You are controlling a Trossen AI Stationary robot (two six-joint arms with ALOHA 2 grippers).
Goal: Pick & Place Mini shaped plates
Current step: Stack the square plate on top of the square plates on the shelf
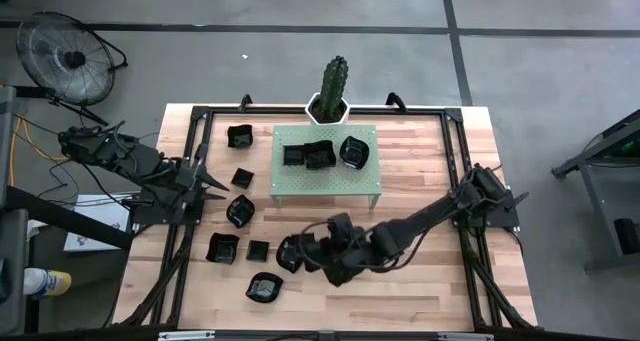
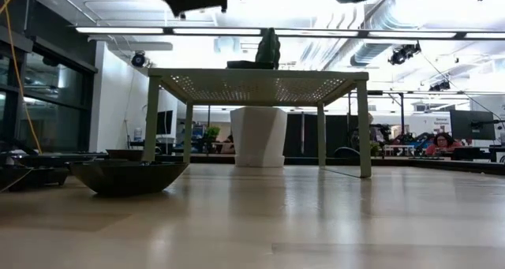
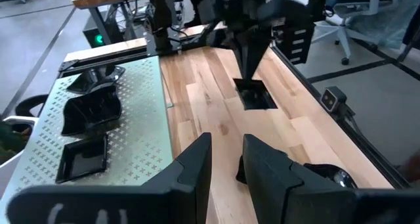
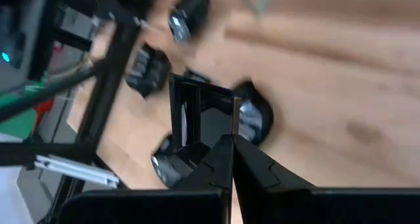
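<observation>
Plate (image 4: 197, 109) square, black, pinched on its rim in my right gripper (image 4: 231, 142) above the table (image 1: 420, 281) | other plates scattered below, three on the green stand (image 1: 365, 186) | my left gripper (image 3: 226, 159) waits at the table's left, fingers narrowly parted, empty.

You have a pale green perforated stand (image 1: 327, 176) sitting toward the twelve o'clock side of the wooden table (image 1: 420, 281), seen from above. Just beyond it, at the table's twelve o'clock edge, a cactus (image 1: 333, 81) stands upright in a white pot (image 1: 327, 108). Off the table at about ten o'clock, a round black fan (image 1: 68, 57) sits on the grey floor. From table level, you see a person (image 2: 443, 145) seated far back in the room at three o'clock.
</observation>
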